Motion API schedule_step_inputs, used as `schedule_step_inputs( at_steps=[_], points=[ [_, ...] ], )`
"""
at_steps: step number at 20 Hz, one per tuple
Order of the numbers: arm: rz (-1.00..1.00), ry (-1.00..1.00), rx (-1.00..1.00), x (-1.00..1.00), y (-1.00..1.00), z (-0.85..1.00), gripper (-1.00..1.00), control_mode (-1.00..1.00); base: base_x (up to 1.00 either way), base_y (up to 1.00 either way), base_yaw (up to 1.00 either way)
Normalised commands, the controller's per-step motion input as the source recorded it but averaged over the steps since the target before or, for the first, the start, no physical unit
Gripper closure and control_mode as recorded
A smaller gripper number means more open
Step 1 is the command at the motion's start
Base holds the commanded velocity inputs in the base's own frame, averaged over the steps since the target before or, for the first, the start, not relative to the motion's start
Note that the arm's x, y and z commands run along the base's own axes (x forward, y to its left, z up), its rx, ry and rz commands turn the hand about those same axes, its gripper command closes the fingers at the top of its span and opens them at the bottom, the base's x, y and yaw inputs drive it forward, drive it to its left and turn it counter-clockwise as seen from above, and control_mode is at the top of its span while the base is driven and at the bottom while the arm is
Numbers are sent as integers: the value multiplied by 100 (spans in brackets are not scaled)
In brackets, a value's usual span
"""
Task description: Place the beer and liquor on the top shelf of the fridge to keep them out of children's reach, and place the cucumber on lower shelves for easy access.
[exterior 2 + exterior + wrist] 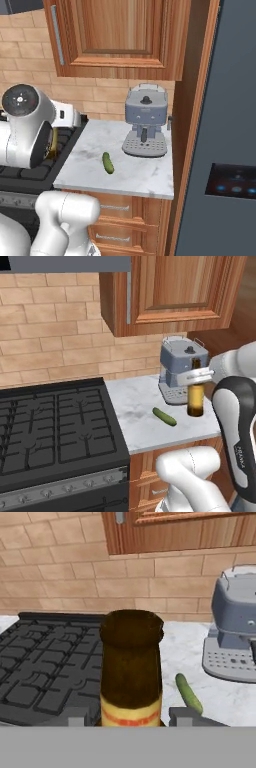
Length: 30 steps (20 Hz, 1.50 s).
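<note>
End effector (131, 716) clamped on the beer (131, 667), one finger (186, 716) each side of the label; bottle upright, held off the bench (140, 421), in front of the coffee machine (179, 373) in the left base view. Cucumber (164, 416) lies flat on the marble bench, near the bottle's lower left there, apart from it, well clear of the machine base. Stove (55, 431) adjoins the bench on the left. Fridge (225, 150) at far right of the right base view, door shut, blue-lit panel (231, 181). Wooden cabinet (120, 35) above the bench.
</note>
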Motion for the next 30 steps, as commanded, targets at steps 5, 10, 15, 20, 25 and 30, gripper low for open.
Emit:
schedule_step_inputs(
  at_steps=[5,10,15,20,25,30],
  points=[
    [0,0,-8,-18,0,16,100,-100,0,0,0],
    [0,0,-2,-5,0,4,100,100,-28,0,0],
    [0,0,0,0,0,0,100,100,-55,-19,0],
    [0,0,0,0,0,0,100,100,-34,-56,0],
    [0,0,0,0,0,0,100,100,-2,-77,0],
    [0,0,0,0,0,0,100,100,0,-87,0]
  ],
)
